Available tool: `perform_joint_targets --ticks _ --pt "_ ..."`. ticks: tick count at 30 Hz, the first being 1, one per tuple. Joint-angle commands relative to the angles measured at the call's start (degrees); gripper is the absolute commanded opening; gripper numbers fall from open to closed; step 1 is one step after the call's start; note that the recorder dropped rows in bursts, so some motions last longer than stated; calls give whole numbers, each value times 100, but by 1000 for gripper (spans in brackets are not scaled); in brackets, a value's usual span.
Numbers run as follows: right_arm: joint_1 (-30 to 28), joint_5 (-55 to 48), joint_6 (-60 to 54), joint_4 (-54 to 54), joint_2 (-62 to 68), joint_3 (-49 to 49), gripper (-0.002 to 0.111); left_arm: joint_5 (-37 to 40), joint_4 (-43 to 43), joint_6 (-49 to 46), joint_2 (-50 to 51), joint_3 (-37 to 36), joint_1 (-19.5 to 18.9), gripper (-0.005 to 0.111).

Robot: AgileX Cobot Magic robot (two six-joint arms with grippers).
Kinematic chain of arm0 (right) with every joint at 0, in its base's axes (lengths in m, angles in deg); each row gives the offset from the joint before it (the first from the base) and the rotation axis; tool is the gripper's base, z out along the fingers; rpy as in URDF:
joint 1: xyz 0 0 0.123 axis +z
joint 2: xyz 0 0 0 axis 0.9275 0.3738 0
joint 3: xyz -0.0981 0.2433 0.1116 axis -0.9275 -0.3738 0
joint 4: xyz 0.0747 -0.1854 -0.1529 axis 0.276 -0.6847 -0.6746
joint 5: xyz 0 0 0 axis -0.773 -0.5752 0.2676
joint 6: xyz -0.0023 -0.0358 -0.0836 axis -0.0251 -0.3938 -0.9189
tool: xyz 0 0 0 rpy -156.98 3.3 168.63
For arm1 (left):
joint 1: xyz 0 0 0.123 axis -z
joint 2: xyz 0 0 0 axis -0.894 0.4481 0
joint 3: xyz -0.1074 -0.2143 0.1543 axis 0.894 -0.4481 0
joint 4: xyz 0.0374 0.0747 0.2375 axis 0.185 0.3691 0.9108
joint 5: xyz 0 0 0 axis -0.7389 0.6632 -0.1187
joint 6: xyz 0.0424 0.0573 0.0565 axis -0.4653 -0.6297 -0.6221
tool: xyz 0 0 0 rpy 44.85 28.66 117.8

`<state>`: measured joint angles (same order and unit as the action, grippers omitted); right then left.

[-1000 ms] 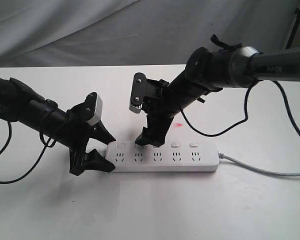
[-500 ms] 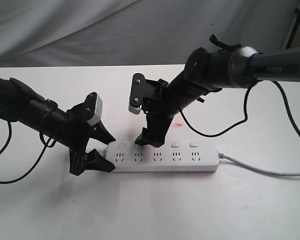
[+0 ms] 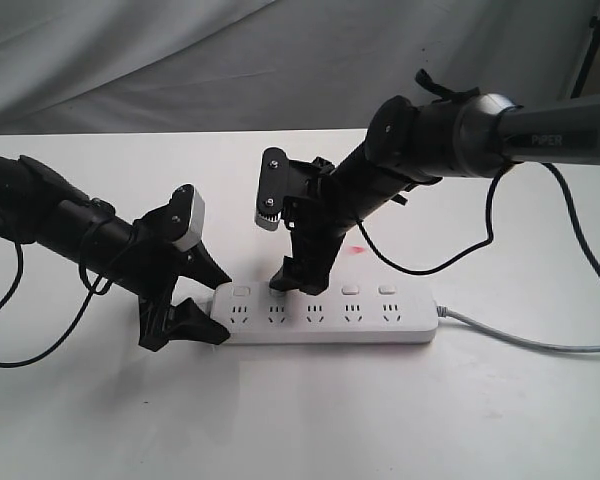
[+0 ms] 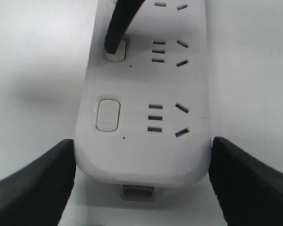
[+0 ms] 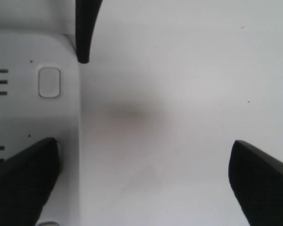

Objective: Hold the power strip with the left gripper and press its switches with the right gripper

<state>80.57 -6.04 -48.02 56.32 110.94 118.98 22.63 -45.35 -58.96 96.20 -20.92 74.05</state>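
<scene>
White table, grey draped cloth behind

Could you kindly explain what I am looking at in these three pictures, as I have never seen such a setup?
The machine is a two-armed robot at a white table. The wide picture comes from a camera standing off the arms; each close-up comes from a camera on one arm's wrist, looking out between its fingers. On the table lies a white power strip with a grey cord. The left gripper clamps one end of it between its two fingers. The right gripper is spread wide and holds nothing; one fingertip rests on the second switch from that end.
</scene>
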Motion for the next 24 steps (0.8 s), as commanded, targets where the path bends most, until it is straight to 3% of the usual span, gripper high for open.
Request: perform_joint_targets --ticks 1,10,24 --pt "61 155 -146 -405 328 -145 89 -116 -41 -15 43 32 26 0" --pt "71 164 -150 -427 359 -145 89 -116 -41 -15 43 32 26 0" --pt "60 -367 -104 515 -525 -135 89 -116 -41 -15 43 32 26 0"
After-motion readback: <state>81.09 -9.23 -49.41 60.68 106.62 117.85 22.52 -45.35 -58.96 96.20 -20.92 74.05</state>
